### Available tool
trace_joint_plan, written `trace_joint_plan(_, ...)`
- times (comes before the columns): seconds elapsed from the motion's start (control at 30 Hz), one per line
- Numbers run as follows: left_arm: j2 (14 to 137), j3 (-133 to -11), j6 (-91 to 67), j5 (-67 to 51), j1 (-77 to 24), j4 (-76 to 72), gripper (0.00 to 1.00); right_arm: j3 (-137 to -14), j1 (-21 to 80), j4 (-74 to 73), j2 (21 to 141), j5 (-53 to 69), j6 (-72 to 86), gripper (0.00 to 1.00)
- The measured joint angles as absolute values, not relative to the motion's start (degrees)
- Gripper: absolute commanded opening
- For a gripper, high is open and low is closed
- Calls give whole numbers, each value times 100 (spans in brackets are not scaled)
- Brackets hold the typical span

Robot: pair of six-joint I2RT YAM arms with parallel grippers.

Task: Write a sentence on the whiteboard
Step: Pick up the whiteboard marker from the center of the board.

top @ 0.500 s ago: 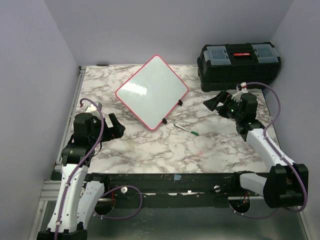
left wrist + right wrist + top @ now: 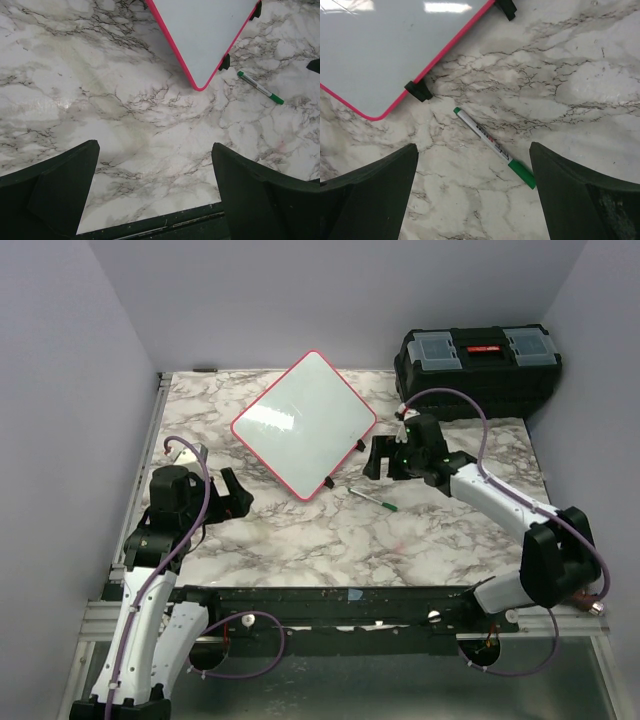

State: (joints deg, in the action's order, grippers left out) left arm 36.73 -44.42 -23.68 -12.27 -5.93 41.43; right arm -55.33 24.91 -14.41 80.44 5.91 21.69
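The whiteboard (image 2: 305,422) lies turned like a diamond on the marble table, and its white face is blank. No green sentence shows on it. A white marker with a green cap (image 2: 373,499) lies on the table just off the board's near corner. My right gripper (image 2: 376,458) is open and empty, hovering just behind the marker. In the right wrist view the marker (image 2: 492,146) lies between my open fingers, below the board (image 2: 395,45). My left gripper (image 2: 236,496) is open and empty, left of the board. The left wrist view shows the board's corner (image 2: 210,30) and the marker (image 2: 260,87).
A black toolbox (image 2: 478,370) stands at the back right. Small black clips (image 2: 330,483) sit on the board's near right edge. The table's dark front rail (image 2: 330,595) runs along the near edge. Grey walls close in the sides and back.
My right arm has swung left and forward from beside the toolbox to just above the marker. The left arm, board and marker have not moved.
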Motion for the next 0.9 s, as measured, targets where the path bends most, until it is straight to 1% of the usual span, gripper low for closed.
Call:
trace_joint_plan(0.13, 3673, -4442, -2368, -1223, -661, 4158, 99, -5721, 2718, -1785, 8569, 381, 1949, 94)
trace_joint_plan(0.33, 3682, -4442, -2368, -1221, -729, 4176, 98, -6082, 3030, -2261, 9150, -75, 1640, 88)
trace_joint_plan(0.5, 3686, -4442, -2370, -1203, -764, 4211, 98, -6119, 3210, -2427, 9559, -187, 1490, 85)
trace_joint_plan(0.77, 3688, -4442, -2381, -1188, -801, 4219, 98, -6198, 3391, -2536, 9988, -185, 1317, 72)
trace_joint_plan(0.83, 3688, -4442, -2383, -1164, -803, 4224, 98, -6235, 3444, -2545, 10114, -187, 1280, 67)
trace_joint_plan(0.9, 3688, -4442, -2383, -1146, -816, 4230, 98, -6287, 3496, -2563, 10204, -222, 1238, 59)
